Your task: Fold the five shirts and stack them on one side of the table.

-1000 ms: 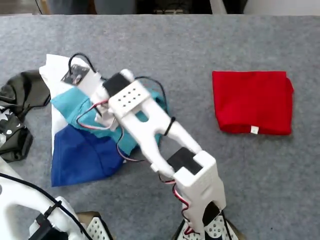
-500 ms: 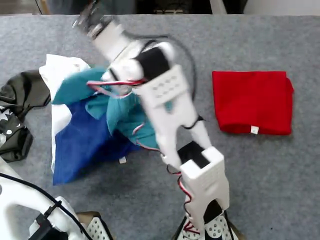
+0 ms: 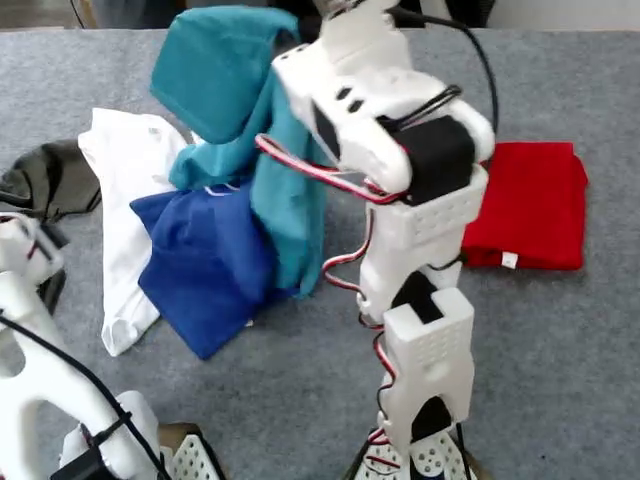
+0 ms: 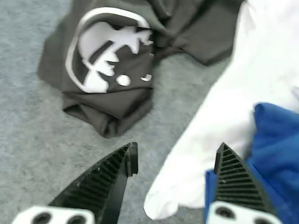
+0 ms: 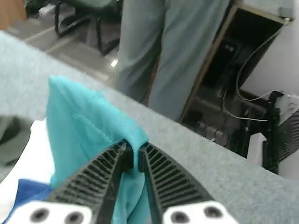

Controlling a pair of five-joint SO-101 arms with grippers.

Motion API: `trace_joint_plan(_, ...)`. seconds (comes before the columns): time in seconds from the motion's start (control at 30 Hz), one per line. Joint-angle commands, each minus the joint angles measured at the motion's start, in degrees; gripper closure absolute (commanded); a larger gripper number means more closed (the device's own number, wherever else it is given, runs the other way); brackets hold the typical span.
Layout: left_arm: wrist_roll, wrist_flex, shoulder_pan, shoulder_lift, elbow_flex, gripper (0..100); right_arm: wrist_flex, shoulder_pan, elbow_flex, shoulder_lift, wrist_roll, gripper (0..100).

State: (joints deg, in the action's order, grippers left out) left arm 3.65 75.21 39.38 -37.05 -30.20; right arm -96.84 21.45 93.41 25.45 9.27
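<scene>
While your right gripper (image 5: 132,150) is pinching a fold of the teal shirt (image 3: 220,80), that shirt is hanging lifted over 11 o'clock of the table (image 3: 560,350), its long axis running from 11 toward 5 o'clock, tail trailing onto the blue shirt (image 3: 205,270). Your left gripper (image 4: 177,156) is hovering spread wide left of the white shirt (image 4: 233,102), beside the black shirt (image 4: 112,70). The red shirt (image 3: 530,205) is lying folded at 3 o'clock.

I see the teal shirt (image 3: 225,90) hanging in the air over the crumpled blue shirt (image 3: 205,265), which lies on the white shirt (image 3: 120,180). The dark shirt (image 3: 50,180) is bunched at far left, and the red shirt (image 3: 535,205) lies folded at right.
</scene>
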Motion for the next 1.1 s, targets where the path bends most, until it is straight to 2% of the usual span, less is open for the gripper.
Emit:
trace_joint_plan(0.0, -1.58, 4.04, -6.99, -0.88, 5.76, 72, 5.19, -3.16, 1.71, -5.41, -1.32, 98.5)
trace_joint_plan(0.1, -6.24, 9.58, -19.12, -0.88, 8.92, 72, 8.79, -6.33, 1.71, -7.43, -1.32, 98.5)
trace_joint_plan(0.2, -7.74, 12.31, -30.99, -0.88, 9.19, 72, 10.99, -12.04, 1.71, -8.4, -1.32, 98.5)
trace_joint_plan(0.27, -7.74, 11.78, -36.18, -0.79, 8.66, 72, 10.81, -17.49, 2.33, -8.75, -1.32, 98.5)
trace_joint_plan(0.37, -7.38, 5.71, -40.84, -0.18, 5.14, 72, 9.14, -25.58, 2.33, -10.33, -1.32, 98.5)
trace_joint_plan(0.5, -7.12, -8.97, -45.05, 0.09, -4.18, 72, 4.04, -32.18, 2.33, -12.62, -1.41, 98.5)
trace_joint_plan(0.6, -3.34, -18.64, -47.25, 4.13, -9.45, 72, -1.58, -33.05, 2.33, -14.02, -1.14, 98.5)
trace_joint_plan(0.7, 1.67, -24.18, -47.25, 12.92, -9.89, 72, -4.4, -33.14, 1.98, -14.99, -1.41, 98.5)
trace_joint_plan(0.83, 5.54, -25.14, -46.99, 26.2, -5.41, 73, -4.31, -32.79, 1.8, -16.66, -1.41, 98.5)
trace_joint_plan(0.9, 6.07, -25.41, -46.55, 31.56, -2.86, 78, -4.31, -32.79, 1.71, -17.1, -1.41, 98.5)
trace_joint_plan(1.03, 0.0, -24.44, -45.14, 38.24, 2.33, 98, -4.31, -33.14, 1.8, -17.71, -1.23, 98.5)
trace_joint_plan(1.07, -1.67, -23.56, -44.09, 38.59, 3.38, 97, -4.4, -33.23, 1.8, -17.71, -1.23, 98.5)
